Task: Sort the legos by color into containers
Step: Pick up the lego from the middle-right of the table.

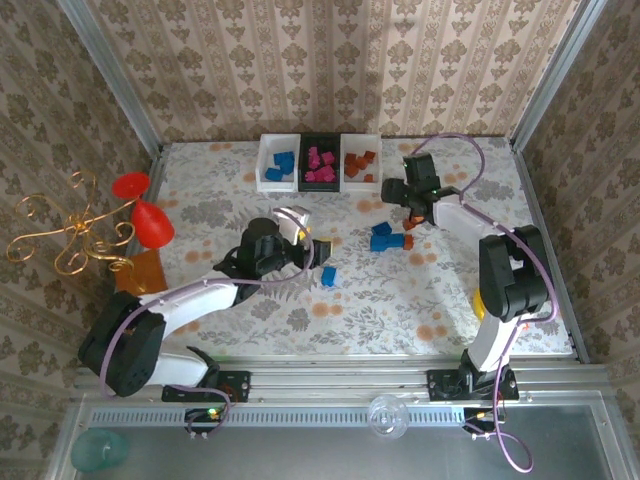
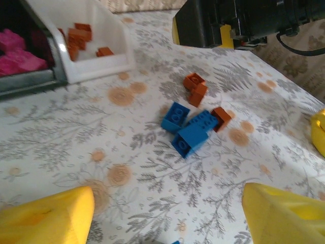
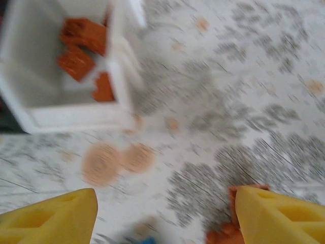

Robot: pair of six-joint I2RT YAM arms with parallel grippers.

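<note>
Three containers stand in a row at the table's far side: a white bin [image 1: 266,163] with blue legos, a black bin [image 1: 320,162] with pink ones, and a white bin [image 1: 358,183] with orange ones. My left gripper [image 1: 318,255] [image 2: 167,218] is open well above the cloth, and a blue brick [image 1: 328,276] lies beside it. Ahead of it sit three blue bricks [image 2: 190,129] [image 1: 385,238] and orange bricks [image 2: 195,87]. My right gripper [image 1: 412,215] [image 3: 167,218] is open and empty, low over the cloth near the orange bin [image 3: 66,112], with an orange brick [image 3: 228,235] at its right finger.
A gold wire ornament [image 1: 65,235] with red pieces [image 1: 150,222] and an orange block [image 1: 140,270] stand at the table's left side. A yellow object [image 2: 319,132] lies at the right. A glass [image 1: 388,415] rests on the rail in front.
</note>
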